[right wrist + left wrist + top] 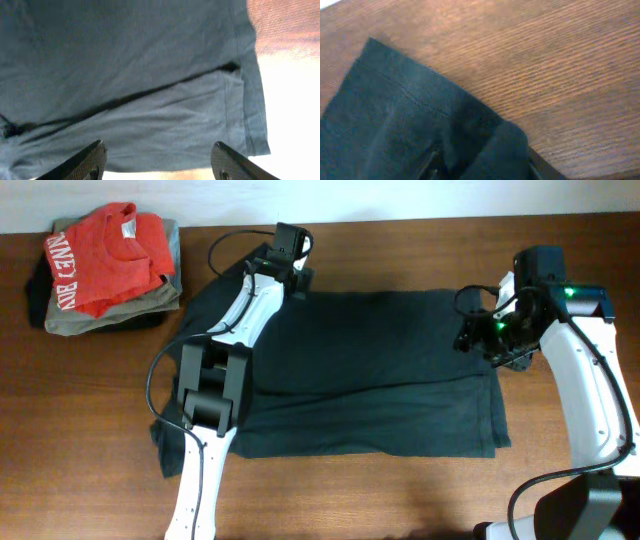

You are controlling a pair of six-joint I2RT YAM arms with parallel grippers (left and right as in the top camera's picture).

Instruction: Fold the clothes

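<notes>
The dark T-shirt (380, 370) lay flat in the middle of the surface (420, 240), its long axis running side to side between my two arms. A crease ran along that axis, with the far layer lying over the near one and a strip of the lower layer showing along the right short edge. At the left end, some cloth bunched out from under the left arm.

The left fingers (292, 272) sat at the shirt's far-left corner. The left wrist view showed that corner against bare wood, and the fingertips with cloth bunched up between them.

The right fingers (487, 340) hung over the right short edge. In the right wrist view, they stood well apart with nothing pinched between them, and the hem lay flat below.

So the shirt stretched leftward from the right fingers, and rightward and nearer from the left ones. Each arm was closest to its own short end. I judged that the next fold would bring the far long edge over toward the near one, starting with a grip on each far corner.

A red shirt (105, 260) on a grey-olive garment (110, 315) sat well apart at the far-left corner.
</notes>
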